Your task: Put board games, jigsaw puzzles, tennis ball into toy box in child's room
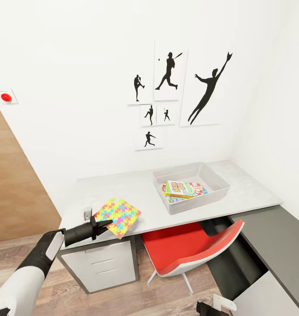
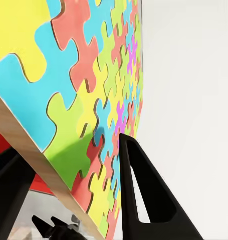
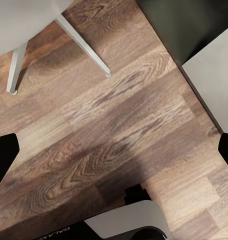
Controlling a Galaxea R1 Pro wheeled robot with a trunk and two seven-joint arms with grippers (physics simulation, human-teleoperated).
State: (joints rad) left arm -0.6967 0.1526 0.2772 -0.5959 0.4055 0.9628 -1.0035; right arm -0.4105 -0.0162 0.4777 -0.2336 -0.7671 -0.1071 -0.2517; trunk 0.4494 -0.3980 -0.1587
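I've got the jigsaw puzzle [image 1: 117, 217], yellow, pink, blue and green interlocking pieces. Light grey toy box [image 1: 219, 180], red chair [image 1: 184, 248], brown wood-plank floor [image 3: 114, 135].

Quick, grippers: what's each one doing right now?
Left gripper: shut on the jigsaw puzzle, at the table's front edge.
Right gripper: open, holding nothing, fingers spread above the wood floor.

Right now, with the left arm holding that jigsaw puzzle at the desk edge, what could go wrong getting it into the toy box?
1. The left gripper pinches the jigsaw puzzle by its edge only; it could tilt or slip out.
2. The toy box already holds game boxes, so the puzzle may land tilted on them.
3. The red chair stands close below the path.
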